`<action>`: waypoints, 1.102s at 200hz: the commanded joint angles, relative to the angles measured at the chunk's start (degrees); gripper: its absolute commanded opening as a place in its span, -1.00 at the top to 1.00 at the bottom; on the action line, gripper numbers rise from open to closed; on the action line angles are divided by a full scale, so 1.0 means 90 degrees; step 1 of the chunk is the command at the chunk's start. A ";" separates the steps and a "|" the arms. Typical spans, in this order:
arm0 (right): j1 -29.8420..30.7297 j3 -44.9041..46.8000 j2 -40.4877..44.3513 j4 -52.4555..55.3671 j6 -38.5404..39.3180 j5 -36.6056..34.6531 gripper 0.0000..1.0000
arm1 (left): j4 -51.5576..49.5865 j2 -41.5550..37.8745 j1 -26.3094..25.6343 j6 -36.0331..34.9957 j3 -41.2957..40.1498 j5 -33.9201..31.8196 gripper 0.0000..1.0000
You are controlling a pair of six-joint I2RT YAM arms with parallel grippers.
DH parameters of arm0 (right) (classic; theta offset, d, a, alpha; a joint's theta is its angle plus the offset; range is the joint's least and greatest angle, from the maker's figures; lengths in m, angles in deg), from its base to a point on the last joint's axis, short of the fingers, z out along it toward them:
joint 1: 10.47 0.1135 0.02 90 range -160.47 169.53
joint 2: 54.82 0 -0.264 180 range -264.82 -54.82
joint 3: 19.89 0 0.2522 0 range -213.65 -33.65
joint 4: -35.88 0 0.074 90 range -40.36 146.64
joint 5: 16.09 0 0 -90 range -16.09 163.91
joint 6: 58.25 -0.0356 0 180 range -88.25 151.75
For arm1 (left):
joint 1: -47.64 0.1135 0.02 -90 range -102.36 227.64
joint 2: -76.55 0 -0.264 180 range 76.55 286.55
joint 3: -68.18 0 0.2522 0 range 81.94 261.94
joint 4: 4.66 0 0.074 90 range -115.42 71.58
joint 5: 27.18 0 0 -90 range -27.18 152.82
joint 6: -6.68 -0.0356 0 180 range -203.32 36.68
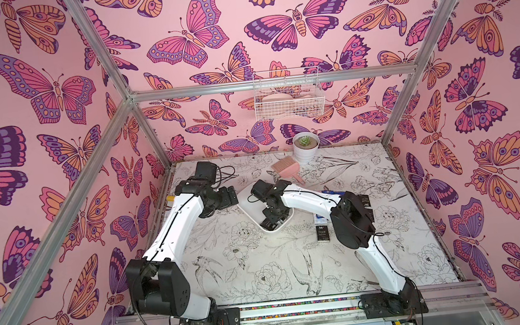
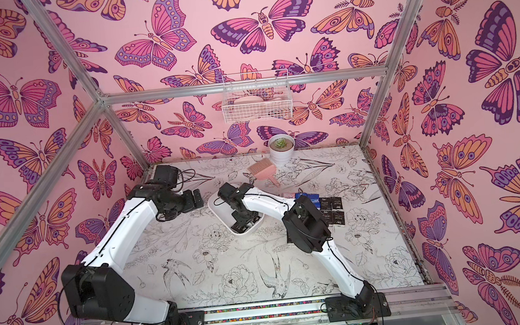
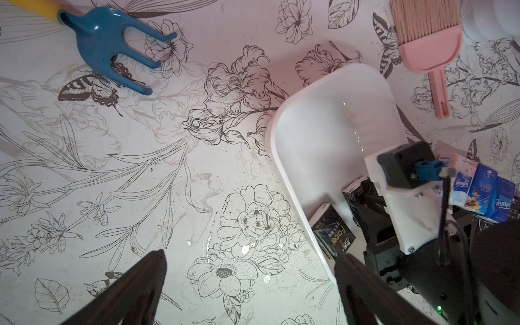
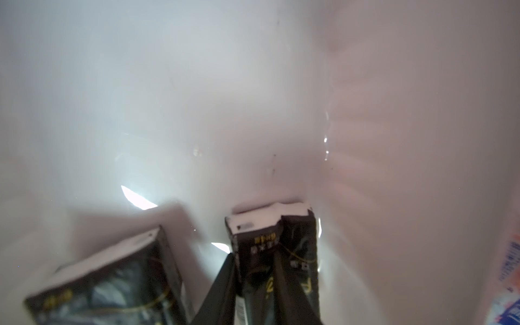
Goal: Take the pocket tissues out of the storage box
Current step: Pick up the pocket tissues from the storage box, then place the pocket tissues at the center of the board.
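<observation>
The right gripper (image 4: 253,281) pinches a black tissue packet (image 4: 274,239) inside the white box (image 3: 315,146); another packet (image 4: 112,281) lies beside it. The left gripper (image 3: 250,281) hangs open over the table (image 3: 140,168). More packets (image 2: 331,208) lie outside.

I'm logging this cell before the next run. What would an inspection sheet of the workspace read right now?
Surface: floral-print table, a few specks.
Job's things: storage box holds two black packets; more pocket tissues lie outside it.
Clutter: pink brush, blue fork tool, plant pot, wire basket on the wall.
Grippers: right gripper closed on a black packet in the box; left gripper open, empty.
Cables: black leads along both arms.
Surroundings: butterfly-print walls, metal frame.
</observation>
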 commanded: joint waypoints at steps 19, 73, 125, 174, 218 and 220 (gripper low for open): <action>-0.0018 0.0132 0.0267 -0.0196 -0.0160 0.0029 0.78 | -0.0029 -0.0216 0.0078 -0.0019 -0.0110 -0.0034 -1.00; -0.0219 0.0371 0.1129 -0.0597 -0.0295 0.0466 1.00 | -0.0023 -0.0297 0.0092 -0.0019 -0.0122 -0.0043 -1.00; -0.0443 0.1462 0.2481 -0.0756 -0.0616 0.0672 1.00 | -0.0028 -0.0298 0.0140 -0.0051 -0.0047 -0.0029 -1.00; -0.1599 0.4449 0.4803 -0.0908 -0.1359 0.0457 1.00 | -0.0020 -0.0251 0.0140 -0.0088 0.0131 0.0096 -1.00; -0.2482 0.6697 0.6226 -0.1400 -0.2003 0.0836 0.96 | -0.0010 -0.0041 0.0106 -0.0036 0.0334 0.0225 -1.00; -0.2498 0.6772 0.6256 -0.1442 -0.2033 0.0849 0.96 | -0.0019 -0.0036 0.0107 -0.0038 0.0343 0.0229 -1.00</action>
